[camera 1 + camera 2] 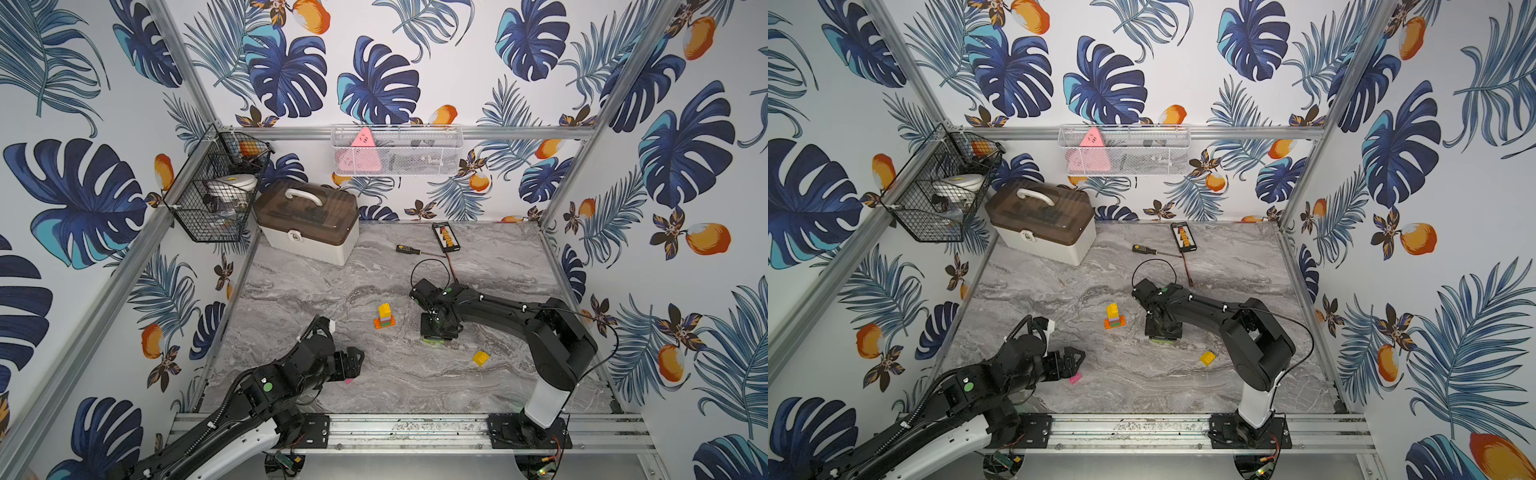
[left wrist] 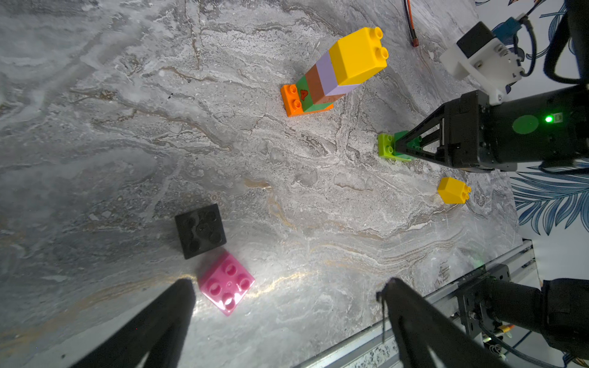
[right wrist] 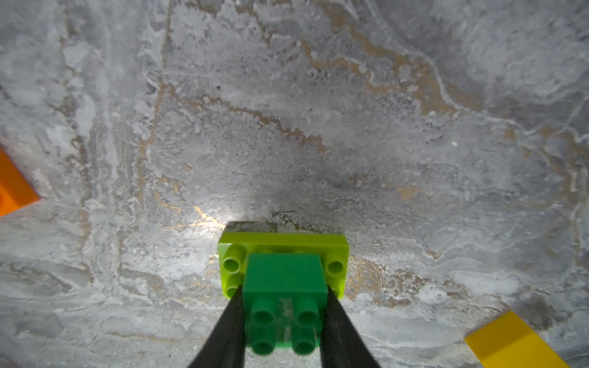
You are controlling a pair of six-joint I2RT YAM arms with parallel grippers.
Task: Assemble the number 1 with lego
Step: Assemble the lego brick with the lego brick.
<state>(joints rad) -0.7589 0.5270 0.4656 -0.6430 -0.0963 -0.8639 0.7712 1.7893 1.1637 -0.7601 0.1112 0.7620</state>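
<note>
While the green square brick (image 3: pixel 284 277) sits on the lime brick (image 3: pixel 280 242) on the desk (image 3: pixel 287 127), the right gripper (image 3: pixel 284 291) pinches it narrow; lifting may drag the lime brick along, then drop it (weak stud join). Brick tower (image 1: pixel 384 318) near, left gripper (image 2: pixel 287 283) wide, empty.

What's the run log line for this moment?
right hand: shut on green brick atop lime brick | left hand: open by pink brick | stack: yellow on top | loose: black brick, yellow brick
</note>
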